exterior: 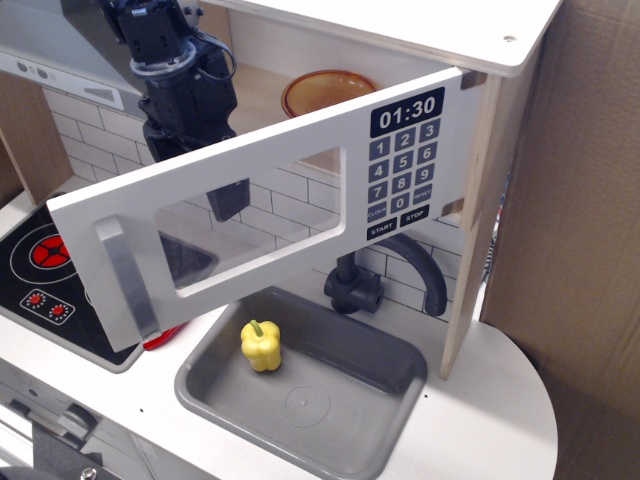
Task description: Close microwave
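The microwave's white door (290, 215) stands wide open, swung out over the counter, hinged at the right. Its clear window (250, 220), grey bar handle (125, 280) and black keypad (405, 165) reading 01:30 face me. The microwave cavity (300, 60) behind it holds an orange plate (328, 92). My black arm (185, 90) reaches down behind the door at its upper left. My gripper (228, 198) shows only partly through the window, as one dark finger behind the door panel. The door hides whether the jaws are open or shut.
A grey sink (300, 400) below the door holds a yellow toy pepper (260, 345). A dark faucet (390, 280) stands behind the sink. A black stove top (40, 275) with red burners lies at left, a grey range hood (50, 45) above it. Something red (160, 340) peeks from under the door.
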`<move>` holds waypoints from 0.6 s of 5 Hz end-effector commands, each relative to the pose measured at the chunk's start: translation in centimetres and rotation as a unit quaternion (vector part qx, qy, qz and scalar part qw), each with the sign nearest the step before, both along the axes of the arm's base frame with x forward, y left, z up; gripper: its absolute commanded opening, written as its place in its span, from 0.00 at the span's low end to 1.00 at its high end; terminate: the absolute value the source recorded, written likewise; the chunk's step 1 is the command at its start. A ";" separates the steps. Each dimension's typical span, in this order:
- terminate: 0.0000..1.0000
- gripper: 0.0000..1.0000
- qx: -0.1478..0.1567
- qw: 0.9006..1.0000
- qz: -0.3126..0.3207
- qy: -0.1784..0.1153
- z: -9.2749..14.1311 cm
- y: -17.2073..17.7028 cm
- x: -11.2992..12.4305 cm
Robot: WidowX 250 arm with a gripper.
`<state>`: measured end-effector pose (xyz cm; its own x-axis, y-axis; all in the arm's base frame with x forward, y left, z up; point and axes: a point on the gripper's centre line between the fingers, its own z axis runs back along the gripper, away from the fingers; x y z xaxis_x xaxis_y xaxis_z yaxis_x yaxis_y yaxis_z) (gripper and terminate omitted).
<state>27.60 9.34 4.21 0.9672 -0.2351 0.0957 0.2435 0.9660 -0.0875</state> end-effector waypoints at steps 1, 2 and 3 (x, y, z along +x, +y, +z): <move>0.00 1.00 0.000 1.000 0.000 0.000 0.0 0.0 0.0; 0.00 1.00 0.007 1.000 0.015 -0.005 2.7 0.5 0.3; 0.00 1.00 0.028 0.999 0.021 0.005 5.5 0.6 0.5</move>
<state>27.37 9.72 8.17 0.9821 -0.1878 0.0132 0.1883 0.9796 -0.0701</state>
